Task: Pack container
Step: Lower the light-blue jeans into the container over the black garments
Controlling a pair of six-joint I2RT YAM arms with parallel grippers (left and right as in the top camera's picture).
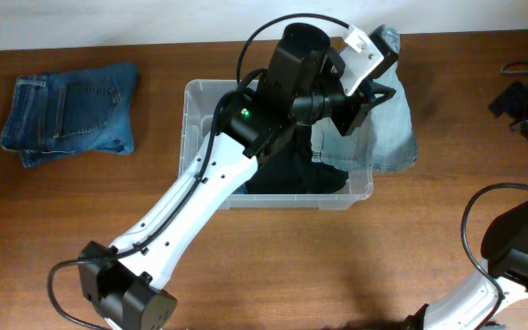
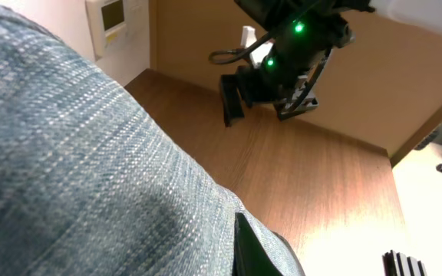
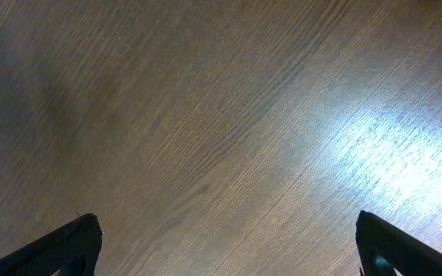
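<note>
Reaching highest toward the lens, the left gripper (image 1: 368, 94) hangs over the container's far right corner, jaws clenched on pale jeans (image 1: 388, 133). Farthest left, folded dark jeans (image 1: 67, 115) lie on the tabletop (image 1: 81, 238), well apart from the container (image 1: 291, 200), which sits mid-tabletop with a dark garment (image 1: 291, 170) inside. The pale jeans drape over its right rim, partly inside, partly out. Rightmost, the right gripper (image 3: 229, 241) hovers over the wood, jaws released and wide apart.

One container (image 1: 282, 200), several garments (image 1: 70, 115) — two arms (image 1: 200, 192)
</note>
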